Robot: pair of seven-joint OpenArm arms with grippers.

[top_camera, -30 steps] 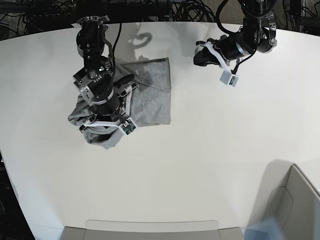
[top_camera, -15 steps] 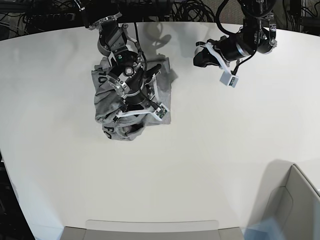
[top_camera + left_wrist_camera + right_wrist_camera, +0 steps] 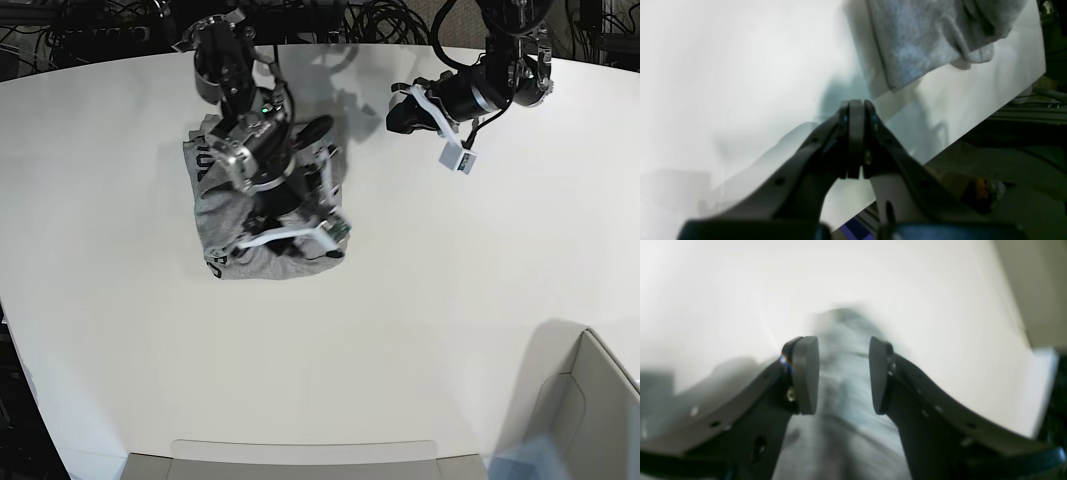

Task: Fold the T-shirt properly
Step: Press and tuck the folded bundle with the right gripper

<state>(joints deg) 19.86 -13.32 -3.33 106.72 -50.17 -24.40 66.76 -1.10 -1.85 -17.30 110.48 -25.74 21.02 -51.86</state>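
The T-shirt (image 3: pixel 255 225) sits bunched on the right side of the table (image 3: pixel 420 330), and it's been flipped across itself: a second ago plain grey fabric spread to the left, now it's a compact heap with black lettering showing along its right edge. That's one fold carried over, though it looks lumpy rather than flat (I'd expect smoothing yet). The right gripper (image 3: pixel 843 375) has swung over the heap and its jaws now stand apart with nothing between them, blurred grey cloth below, so the shirt's been let go. The left gripper (image 3: pixel 856 140), pressed closed and empty, hasn't budged from near the shirt's corner.
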